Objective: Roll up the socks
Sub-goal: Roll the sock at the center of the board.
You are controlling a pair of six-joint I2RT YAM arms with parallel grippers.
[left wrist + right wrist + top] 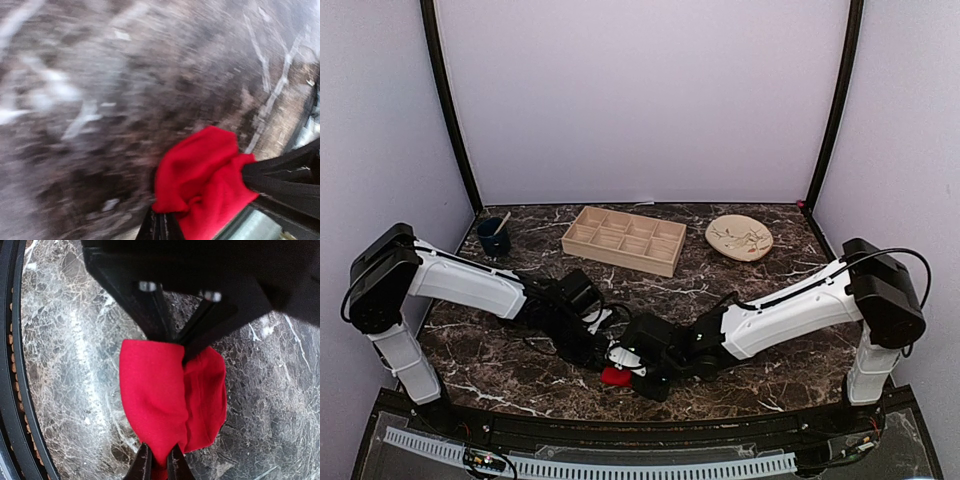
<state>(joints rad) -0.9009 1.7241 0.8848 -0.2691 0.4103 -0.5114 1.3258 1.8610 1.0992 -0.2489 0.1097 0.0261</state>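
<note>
Red socks [170, 400]: one bunched bundle, near-centre of worktop [520, 370], close to its near edge, strung between both arms. Left gripper [175, 344] clamped tight on one end of fabric. Right gripper [158, 462] pinched shut on opposite end (thin fold only).

Risks:
- fabric slips from thin pinch if arms pull apart
- roll loosens when either grip releases
- fingers collide, working this close
- bundle dragged off near edge
</note>
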